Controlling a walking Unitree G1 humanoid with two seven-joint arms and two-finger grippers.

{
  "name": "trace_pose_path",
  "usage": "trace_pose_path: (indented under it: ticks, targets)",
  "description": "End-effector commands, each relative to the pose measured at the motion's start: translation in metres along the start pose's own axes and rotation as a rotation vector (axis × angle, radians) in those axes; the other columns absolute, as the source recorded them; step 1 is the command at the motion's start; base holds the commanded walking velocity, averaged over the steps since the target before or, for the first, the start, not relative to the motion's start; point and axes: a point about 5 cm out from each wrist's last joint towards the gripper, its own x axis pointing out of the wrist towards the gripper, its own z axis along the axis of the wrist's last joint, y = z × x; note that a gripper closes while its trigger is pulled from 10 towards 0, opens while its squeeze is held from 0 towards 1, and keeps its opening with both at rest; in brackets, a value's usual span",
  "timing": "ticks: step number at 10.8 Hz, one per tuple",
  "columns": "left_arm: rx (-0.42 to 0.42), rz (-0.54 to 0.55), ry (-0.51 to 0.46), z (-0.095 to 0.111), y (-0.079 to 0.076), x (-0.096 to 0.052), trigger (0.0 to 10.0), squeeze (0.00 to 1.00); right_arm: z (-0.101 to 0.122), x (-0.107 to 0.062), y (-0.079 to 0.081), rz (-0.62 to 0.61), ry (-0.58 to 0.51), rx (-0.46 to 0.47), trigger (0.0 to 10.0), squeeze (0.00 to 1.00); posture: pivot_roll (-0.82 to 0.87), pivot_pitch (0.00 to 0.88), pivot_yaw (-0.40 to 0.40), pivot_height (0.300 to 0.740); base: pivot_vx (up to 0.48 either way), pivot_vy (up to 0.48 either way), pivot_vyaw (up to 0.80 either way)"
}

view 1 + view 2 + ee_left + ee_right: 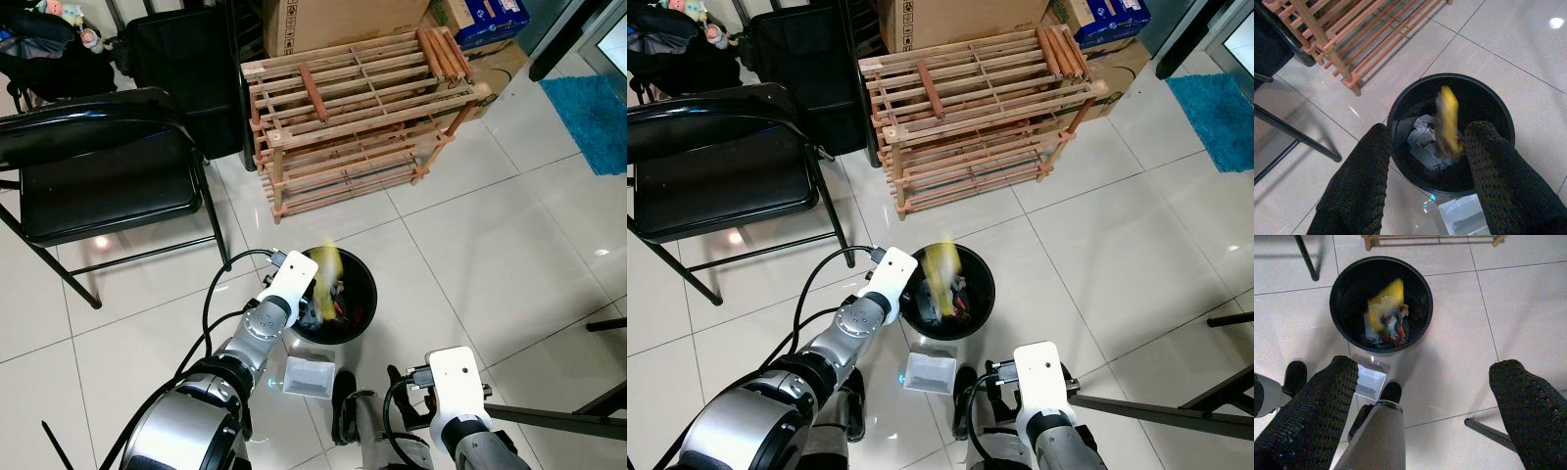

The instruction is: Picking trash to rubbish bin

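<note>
A black round rubbish bin (370,294) stands on the tiled floor just in front of me, with crumpled paper and scraps (1422,142) inside. A yellow piece of trash (1447,117) is blurred in the air over the bin's mouth, touching neither finger. My left gripper (1430,132) hangs open above the bin's near rim, with the yellow piece between and beyond its fingers. My right gripper (1425,367) is open and empty, low at my right side and pointed at the floor beside the bin (1381,303).
A white shallow box (309,377) lies on the floor between the bin and my feet (345,401). A wooden slatted rack (362,108) stands behind the bin, a black folding chair (98,186) to the left, and a blue mat (598,117) far right.
</note>
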Motion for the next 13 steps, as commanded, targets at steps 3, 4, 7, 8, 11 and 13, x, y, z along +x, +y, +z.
trace_pose_path:
  ticks: [3,4,7,8,11,13]
  targets:
    - [-0.002,-0.008,0.025,-0.006,-0.006,-0.001,10.0,1.00,-0.006,-0.001,-0.003,-0.009,0.031,-0.012,10.0,0.00,-0.11,0.364,-0.097,0.740,0.000,0.000,0.00]
    - [-0.003,-0.008,0.019,-0.004,-0.006,-0.001,10.0,1.00,-0.006,0.001,-0.003,-0.009,0.029,-0.013,10.0,0.00,-0.10,0.360,-0.095,0.740,0.000,0.000,0.00]
    - [-0.030,0.014,-0.026,0.005,0.000,0.001,10.0,1.00,0.004,0.008,-0.008,-0.040,-0.037,-0.004,10.0,0.00,-0.06,0.330,-0.085,0.740,0.000,0.000,0.00]
    - [-0.048,0.035,-0.050,0.009,0.006,0.001,10.0,1.00,0.009,0.013,-0.011,-0.051,-0.063,-0.003,10.0,0.00,-0.03,0.309,-0.077,0.740,0.000,0.000,0.00]
    - [-0.104,0.076,-0.158,0.016,0.031,-0.003,10.0,1.00,0.034,0.036,-0.019,-0.092,-0.188,0.005,10.0,0.00,0.08,0.237,-0.051,0.740,0.000,0.000,0.00]
    - [-0.113,0.068,-0.275,0.023,0.045,-0.012,10.0,1.00,0.050,0.045,-0.025,-0.117,-0.262,0.010,10.0,0.00,0.15,0.194,-0.047,0.740,0.000,0.000,0.00]
